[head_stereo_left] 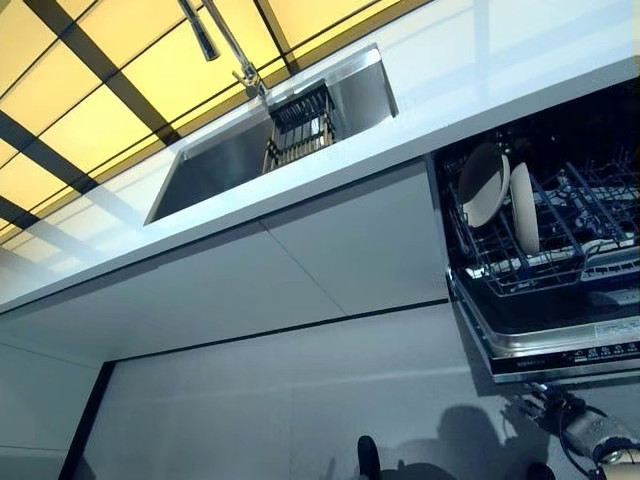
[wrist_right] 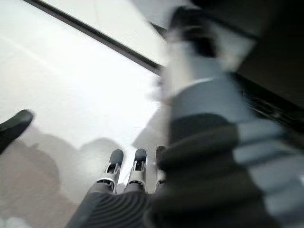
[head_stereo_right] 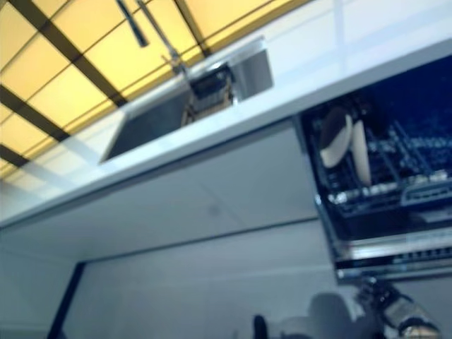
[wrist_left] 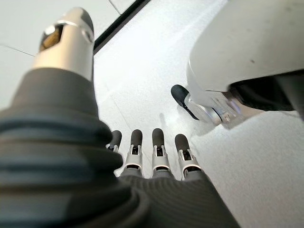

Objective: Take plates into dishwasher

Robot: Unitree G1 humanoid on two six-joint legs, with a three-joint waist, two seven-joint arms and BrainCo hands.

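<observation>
Two plates racked in the open dishwasher; both hands empty, hanging low over the floor.

Two plates [head_stereo_left: 486, 184] and [head_stereo_left: 524, 206] stand on edge, side by side, in the dishwasher [head_stereo_left: 560, 330] rack [head_stereo_left: 520, 262], under the white worktop [head_stereo_left: 420, 130]. One sink [head_stereo_left: 230, 160] is set in the worktop, with one dark wire basket [head_stereo_left: 300, 125] inside and one tap [head_stereo_left: 235, 50] above. Left hand [wrist_left: 147, 156]: fingers [wrist_left: 158, 140] straight, released, holding nothing. Right hand [wrist_right: 128, 180]: fingers [wrist_right: 115, 159] straight, released, holding nothing.
</observation>
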